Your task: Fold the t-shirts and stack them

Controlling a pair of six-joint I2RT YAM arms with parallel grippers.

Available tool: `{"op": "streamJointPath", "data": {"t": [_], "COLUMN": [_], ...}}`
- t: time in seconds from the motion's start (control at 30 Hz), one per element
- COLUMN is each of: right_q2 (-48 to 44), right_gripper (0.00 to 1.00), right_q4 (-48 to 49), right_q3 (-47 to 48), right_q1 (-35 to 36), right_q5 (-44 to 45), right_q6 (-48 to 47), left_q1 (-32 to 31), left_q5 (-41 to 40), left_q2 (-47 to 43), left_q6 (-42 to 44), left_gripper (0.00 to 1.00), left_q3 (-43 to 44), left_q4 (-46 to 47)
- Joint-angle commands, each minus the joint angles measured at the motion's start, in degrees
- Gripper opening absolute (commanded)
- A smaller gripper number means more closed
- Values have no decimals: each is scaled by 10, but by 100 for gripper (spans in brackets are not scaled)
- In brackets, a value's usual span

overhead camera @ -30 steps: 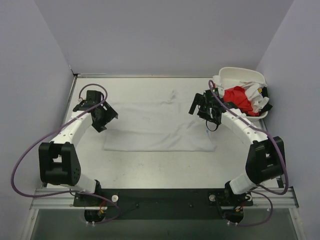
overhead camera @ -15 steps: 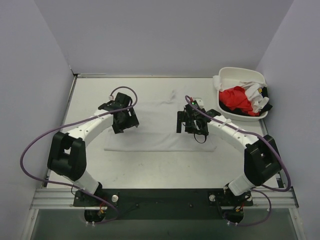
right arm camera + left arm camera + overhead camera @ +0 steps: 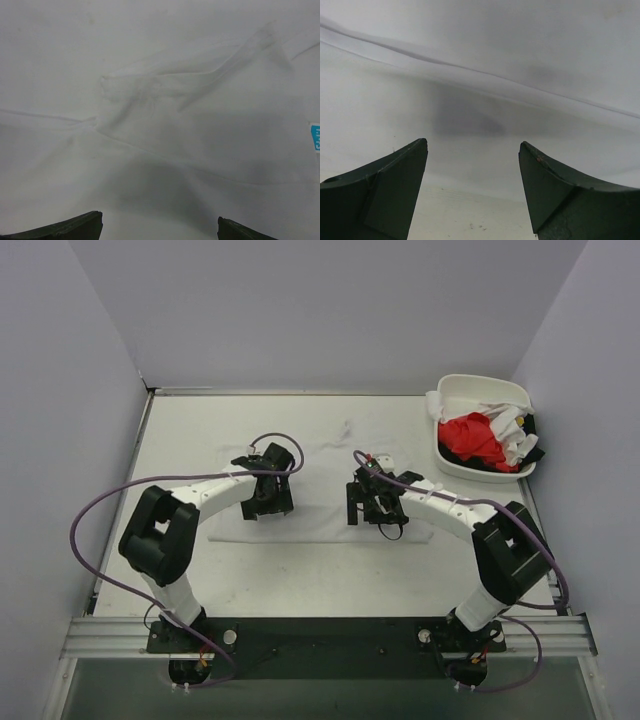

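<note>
Pale table (image 3: 300, 580). Spread flat mid-table: white t-shirt (image 3: 320, 470), soft, light, apt to bunch or slide. Hovering low over its near half, jaws wide and empty: left gripper (image 3: 268, 506), right gripper (image 3: 368, 508). Probably best pinched along near edge. Heaped in far-right tub (image 3: 480, 382): red t-shirt (image 3: 472, 438).

— What lies under you?
— Cloth. A white t-shirt (image 3: 318, 490), soft and matt, with shallow creases and a stitched seam. Its small blue label (image 3: 315, 137) looks smoother than the fabric around it.
— And your own parts?
— My left fingers (image 3: 380, 200) are dark, matt, hard plastic. My left arm (image 3: 215, 490) has a smooth white plastic shell, and its cable (image 3: 73, 536) has a slick purple sheath.
— Farther off?
— The table (image 3: 300, 570) is a pale, matt, lightly scuffed sheet. At the far right, the tub (image 3: 480, 388) is smooth white plastic, and the red t-shirt (image 3: 475, 438) in it is crumpled matt cloth.
</note>
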Motion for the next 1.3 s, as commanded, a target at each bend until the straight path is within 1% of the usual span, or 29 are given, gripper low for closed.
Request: {"op": "streamJointPath", "data": {"t": [0.0,0.1,0.4,0.67,1.0,1.13,1.27], "right_q2": [19,32,62,32,-35,-62,-86], "right_gripper": [100,100,100,100,100,100,100], "right_q4": [-2,-1,-2,-12,-66,-97,-116], "right_q3": [-12,-12,-24,-74,-132,-154,-183], "right_q1": [0,-2,1,22,83,131,163], "right_q5": [29,44,53,62,90,101,109], "right_q6": [6,6,6,30,121,169,224], "left_q1": [-6,-8,-22,-47,-80,-95,-116], "left_q5": [-43,-59,-66,-69,-71,-70,-69], "left_q2": [19,26,38,18,-43,-93,-138], "left_q6": [1,2,-5,-31,-96,-125,-158], "left_gripper": [83,83,83,83,82,82,82], "left_q3": [9,13,-6,-57,-133,-167,-199], "left_q4": [-12,-19,-27,-31,-47,-53,-72]}}
